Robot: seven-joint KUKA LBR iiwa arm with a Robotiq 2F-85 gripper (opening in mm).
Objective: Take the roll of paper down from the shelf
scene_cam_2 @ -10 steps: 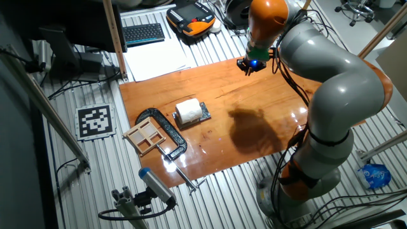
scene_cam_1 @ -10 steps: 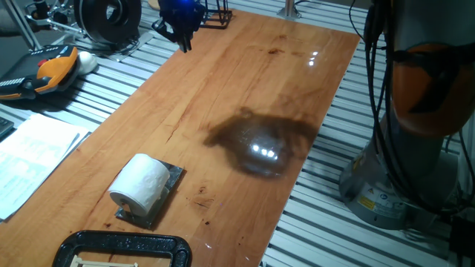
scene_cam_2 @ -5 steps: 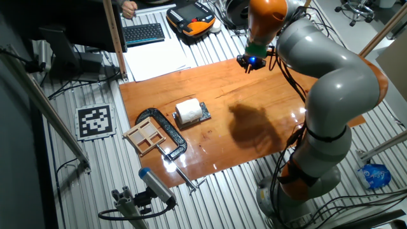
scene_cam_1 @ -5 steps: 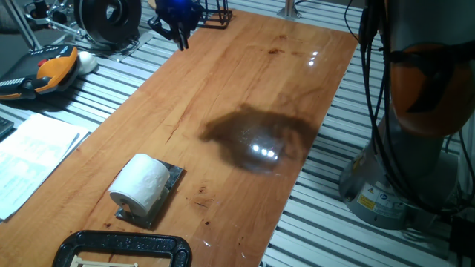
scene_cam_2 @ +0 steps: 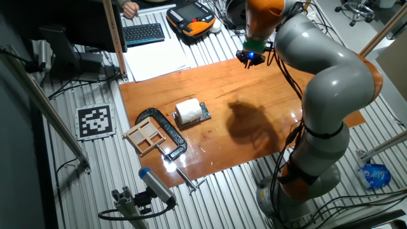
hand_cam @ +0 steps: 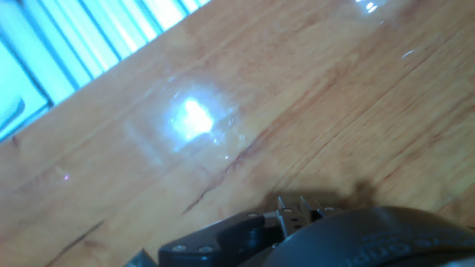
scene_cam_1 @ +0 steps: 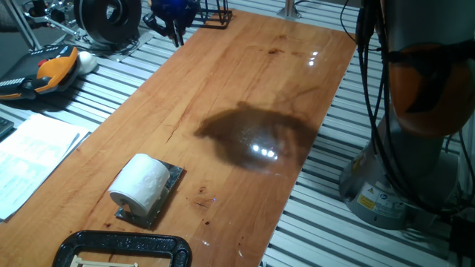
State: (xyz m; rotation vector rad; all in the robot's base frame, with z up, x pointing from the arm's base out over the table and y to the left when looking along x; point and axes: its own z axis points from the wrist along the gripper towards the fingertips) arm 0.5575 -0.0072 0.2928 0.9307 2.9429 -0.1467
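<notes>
The white roll of paper lies on its side on the small grey metal shelf near the front left of the wooden board; it also shows in the other fixed view. My gripper hangs over the board's far corner, well away from the roll, and shows in the other fixed view too. It holds nothing. The fingers are dark and small, and they are nearly closed. The hand view shows bare wood with a light glare, metal rails at the top left and a dark part of the hand at the bottom.
A black clamp frame sits at the board's front edge beside the shelf. White paper sheets, an orange pendant and a black spool lie left of the board. The arm's base stands to the right.
My gripper has drifted a little further toward the board's left edge, away from the roll. The roll and shelf have not moved.
</notes>
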